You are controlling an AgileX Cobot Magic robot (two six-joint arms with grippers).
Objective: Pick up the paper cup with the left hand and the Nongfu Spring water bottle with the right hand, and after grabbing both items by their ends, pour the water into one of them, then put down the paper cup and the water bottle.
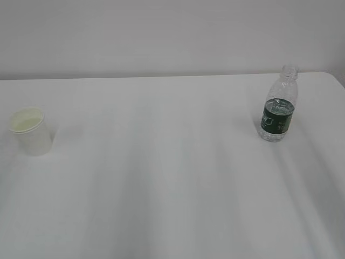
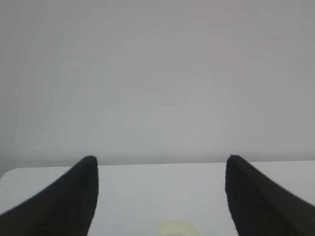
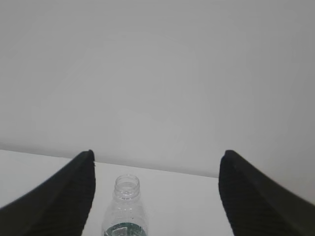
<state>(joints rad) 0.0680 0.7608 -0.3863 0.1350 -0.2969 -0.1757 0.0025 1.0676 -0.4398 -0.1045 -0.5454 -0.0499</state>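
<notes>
The white paper cup point(image 1: 31, 131) stands upright at the left of the white table point(image 1: 161, 178); its rim point(image 2: 177, 228) peeks in at the bottom of the left wrist view. My left gripper point(image 2: 161, 162) is open, nothing between its black fingers point(image 2: 74, 196). The Nongfu Spring water bottle point(image 1: 280, 105), clear with a dark green label and no cap, stands upright at the right. Its open neck point(image 3: 127, 189) shows low in the right wrist view, ahead of my open right gripper point(image 3: 157, 157) and nearer the left finger point(image 3: 69, 191). Neither arm appears in the exterior view.
A plain pale wall rises behind the table's far edge point(image 1: 161, 76). The table's right corner point(image 1: 337, 78) lies just beyond the bottle.
</notes>
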